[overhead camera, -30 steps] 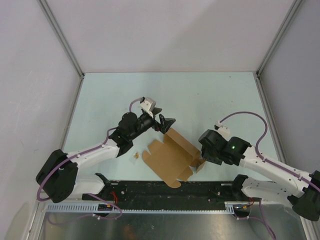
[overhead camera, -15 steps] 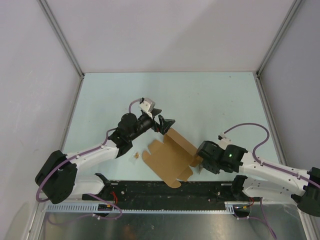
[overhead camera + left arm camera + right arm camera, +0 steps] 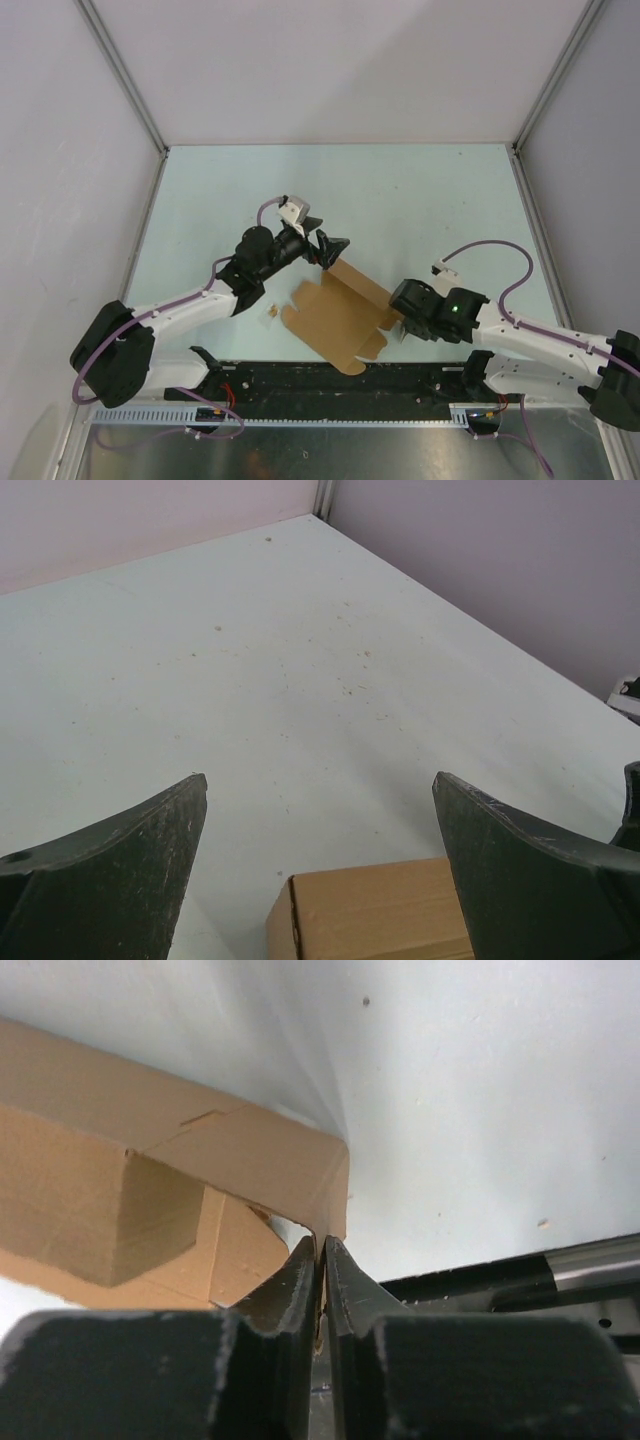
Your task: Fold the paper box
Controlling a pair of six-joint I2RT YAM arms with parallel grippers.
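Note:
The paper box (image 3: 335, 315) is brown cardboard, partly folded, lying near the table's front edge with one wall raised along its far right side. My left gripper (image 3: 330, 250) hovers open just past the box's far corner. In the left wrist view its fingers (image 3: 320, 778) stand wide apart with the top of the box (image 3: 380, 915) low between them, untouched. My right gripper (image 3: 397, 322) is at the box's right end. In the right wrist view it (image 3: 322, 1243) is shut on the thin edge of a side flap of the box (image 3: 180, 1160).
A tiny brown scrap (image 3: 271, 313) lies on the table left of the box. A black rail (image 3: 340, 385) runs along the front edge, also visible as a black rail (image 3: 500, 1270) in the right wrist view. Grey walls enclose the pale table on three sides.
My right gripper came down a little and closed on the box's side flap. The box shifted slightly left. The left arm stayed put, open.

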